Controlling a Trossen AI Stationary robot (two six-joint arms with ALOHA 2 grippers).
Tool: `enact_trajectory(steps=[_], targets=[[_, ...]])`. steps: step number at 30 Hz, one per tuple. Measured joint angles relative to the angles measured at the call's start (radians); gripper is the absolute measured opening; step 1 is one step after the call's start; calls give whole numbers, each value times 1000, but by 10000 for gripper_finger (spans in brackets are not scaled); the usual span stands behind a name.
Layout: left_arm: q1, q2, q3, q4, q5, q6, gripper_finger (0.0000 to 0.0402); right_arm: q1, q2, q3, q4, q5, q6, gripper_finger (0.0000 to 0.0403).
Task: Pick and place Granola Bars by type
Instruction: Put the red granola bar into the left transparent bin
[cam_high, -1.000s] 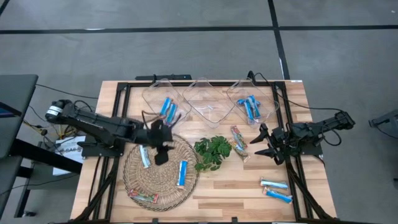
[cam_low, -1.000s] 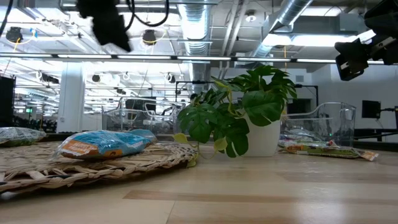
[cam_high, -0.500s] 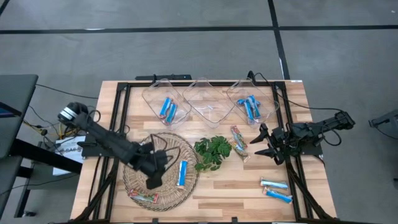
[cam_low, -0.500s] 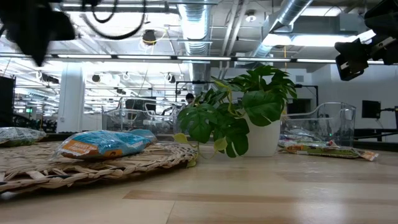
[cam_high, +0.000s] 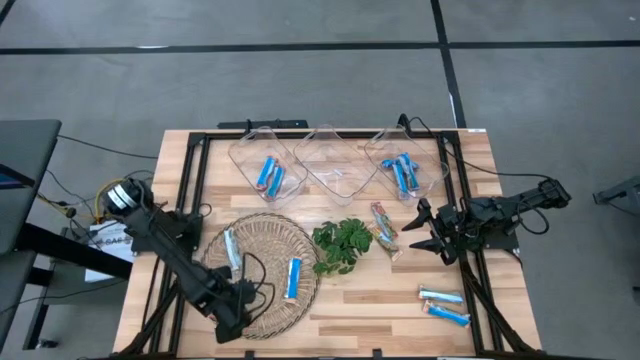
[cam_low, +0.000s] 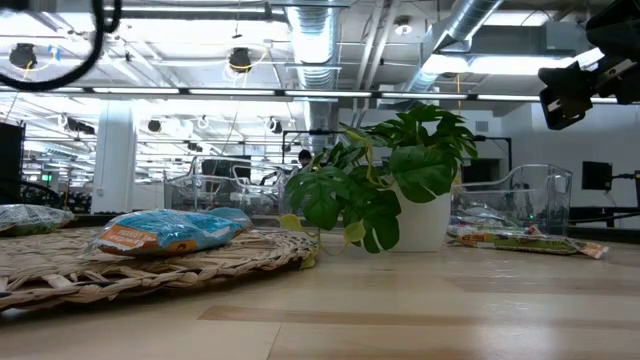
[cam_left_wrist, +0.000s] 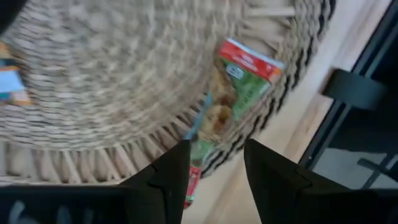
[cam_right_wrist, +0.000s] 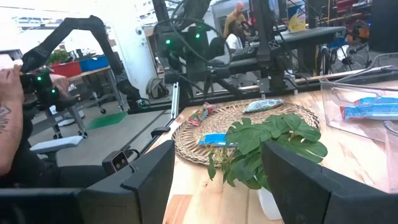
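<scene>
My left gripper (cam_high: 232, 322) (cam_left_wrist: 216, 168) is open over the near-left rim of the round wicker mat (cam_high: 262, 240). A reddish-green multicoloured granola bar (cam_left_wrist: 239, 87) lies on that rim, its lower end between my fingers. In the high view the gripper hides this bar. Two blue bars (cam_high: 293, 278) (cam_high: 232, 248) rest flat on the mat. Two more multicoloured bars lie on the table beside the leafy plant (cam_high: 342, 246). My right gripper (cam_high: 416, 228) (cam_right_wrist: 217, 186) hangs open to the right of the plant, touching nothing.
Three clear bins stand along the far edge: the left one (cam_high: 262, 152) holds blue bars (cam_high: 270, 175), the right one (cam_high: 428, 158) holds blue bars (cam_high: 403, 172), and the middle one (cam_high: 332, 165) sits between. Two blue bars (cam_high: 443, 305) lie near the table's near-right corner.
My left gripper has swept from above the far side of the wicker mat toward the table's near edge and somewhat left, across the mat, and now stands over the multicoloured bar on the near-left rim. In the low view it has moved left out of the picture.
</scene>
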Motion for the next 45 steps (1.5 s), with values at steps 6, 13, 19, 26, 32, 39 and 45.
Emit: enact_trajectory(steps=[6, 13, 19, 26, 32, 39, 45], targets=[[-47, 6, 0, 11, -1, -2, 144, 0, 0, 0, 0, 0, 0, 232], [-97, 23, -42, 31, 17, -9, 144, 0, 0, 0, 0, 0, 0, 232], [-111, 56, -63, 102, 9, 51, 144, 0, 0, 0, 0, 0, 0, 232], [-108, 56, -63, 103, -50, 93, 144, 0, 0, 0, 0, 0, 0, 232], [-100, 49, -54, 111, 21, 72, 144, 0, 0, 0, 0, 0, 0, 232], [-100, 49, -24, 95, -75, 72, 144, 0, 0, 0, 0, 0, 0, 232], [-92, 53, -35, 91, -160, 124, 144, 0, 0, 0, 0, 0, 0, 232]])
